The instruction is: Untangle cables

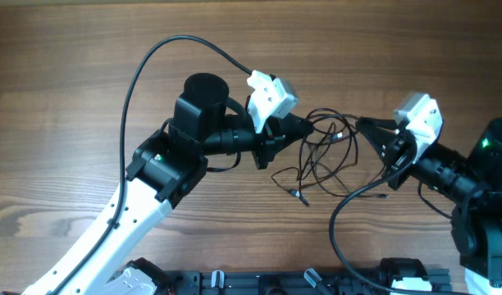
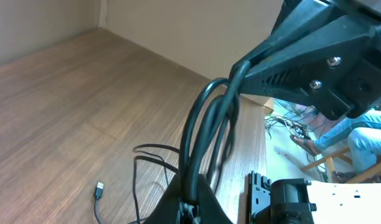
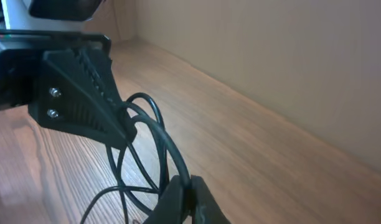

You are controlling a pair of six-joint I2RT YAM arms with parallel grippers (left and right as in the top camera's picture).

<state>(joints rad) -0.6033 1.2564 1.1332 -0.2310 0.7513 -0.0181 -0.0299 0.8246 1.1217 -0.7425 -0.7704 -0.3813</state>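
The cables (image 1: 321, 156) are thin black cords, tangled in loops between my two grippers over the wooden table. My left gripper (image 1: 307, 127) is shut on a bunch of cable strands (image 2: 206, 134) at the left of the tangle. My right gripper (image 1: 364, 124) is shut on cable strands (image 3: 159, 134) at the right. Both hold the tangle raised, with loops hanging down to the table. A small metallic plug end (image 1: 297, 195) lies on the table below the tangle; it also shows in the left wrist view (image 2: 99, 189).
The wooden table (image 1: 87, 74) spreads all round. A thick black arm cable (image 1: 144, 65) arcs over the left arm, and another (image 1: 349, 205) loops by the right arm. A black rail (image 1: 259, 283) runs along the front edge.
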